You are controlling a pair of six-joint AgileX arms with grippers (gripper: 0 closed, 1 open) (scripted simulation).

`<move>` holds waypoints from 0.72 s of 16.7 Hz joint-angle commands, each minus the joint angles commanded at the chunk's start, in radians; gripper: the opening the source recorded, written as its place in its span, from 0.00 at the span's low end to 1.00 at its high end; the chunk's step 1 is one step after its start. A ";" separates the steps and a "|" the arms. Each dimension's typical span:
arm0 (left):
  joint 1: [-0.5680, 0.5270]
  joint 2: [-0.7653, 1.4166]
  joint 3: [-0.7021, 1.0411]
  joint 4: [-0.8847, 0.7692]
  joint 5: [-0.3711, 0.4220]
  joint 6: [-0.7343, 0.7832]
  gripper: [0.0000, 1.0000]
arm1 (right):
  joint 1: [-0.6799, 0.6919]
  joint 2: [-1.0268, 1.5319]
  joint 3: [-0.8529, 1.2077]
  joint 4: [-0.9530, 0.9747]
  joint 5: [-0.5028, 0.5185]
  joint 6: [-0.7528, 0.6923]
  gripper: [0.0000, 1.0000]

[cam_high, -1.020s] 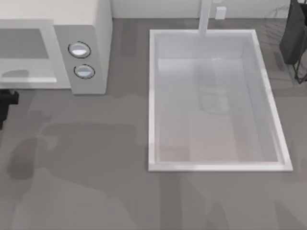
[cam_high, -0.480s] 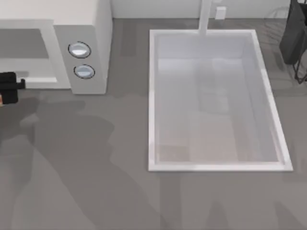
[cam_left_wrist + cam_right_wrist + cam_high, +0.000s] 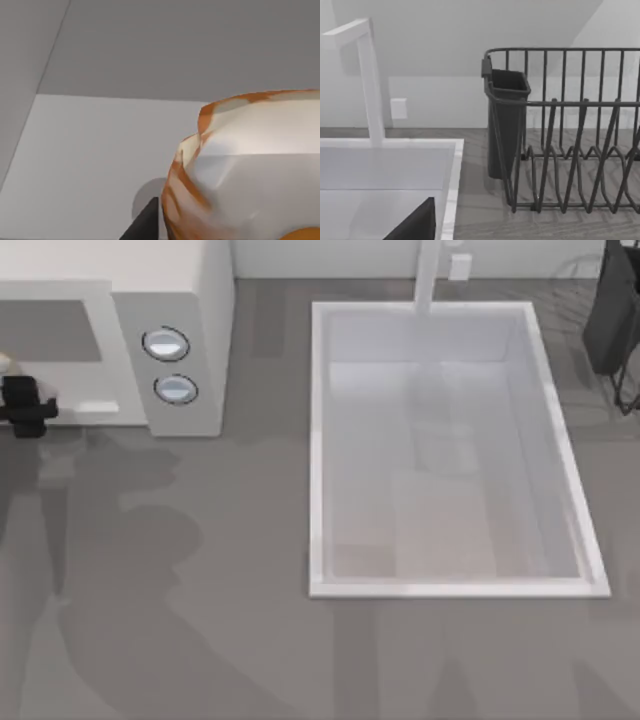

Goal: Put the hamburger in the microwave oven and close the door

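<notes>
The off-white microwave oven (image 3: 190, 300) stands at the back left, its two knobs (image 3: 165, 344) stacked on the front panel and its grey cavity (image 3: 50, 330) open. Its door is out of view. At the top view's left edge, my left gripper (image 3: 22, 402) sits at the cavity mouth, shut on the hamburger (image 3: 250, 170). In the left wrist view the orange-brown and pale bun looms close, one dark finger (image 3: 142, 225) beside it, above the cavity's white floor (image 3: 90, 160). A dark fingertip of my right gripper (image 3: 415, 225) shows over the sink's rim.
A large white sink (image 3: 320, 440) with a white faucet (image 3: 428, 275) takes up the middle and right of the table. A dark wire dish rack (image 3: 570, 150) with a cutlery cup (image 3: 506, 120) stands at the back right. Bare grey countertop (image 3: 200, 590) lies in front of the microwave.
My left gripper has moved from the counter at the left edge back toward the microwave front, carrying the hamburger up to the cavity mouth. The shadows on the counter have shifted with it.
</notes>
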 joint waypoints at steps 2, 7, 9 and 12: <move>0.004 0.031 -0.033 0.134 0.026 0.008 0.00 | 0.000 0.000 0.000 0.000 0.000 0.000 1.00; 0.009 0.071 -0.071 0.286 0.061 0.022 0.00 | 0.000 0.000 0.000 0.000 0.000 0.000 1.00; 0.009 0.071 -0.071 0.286 0.061 0.022 0.00 | 0.000 0.000 0.000 0.000 0.000 0.000 1.00; 0.004 0.070 -0.066 0.282 0.059 0.023 0.00 | 0.000 0.000 0.000 0.000 0.000 0.000 1.00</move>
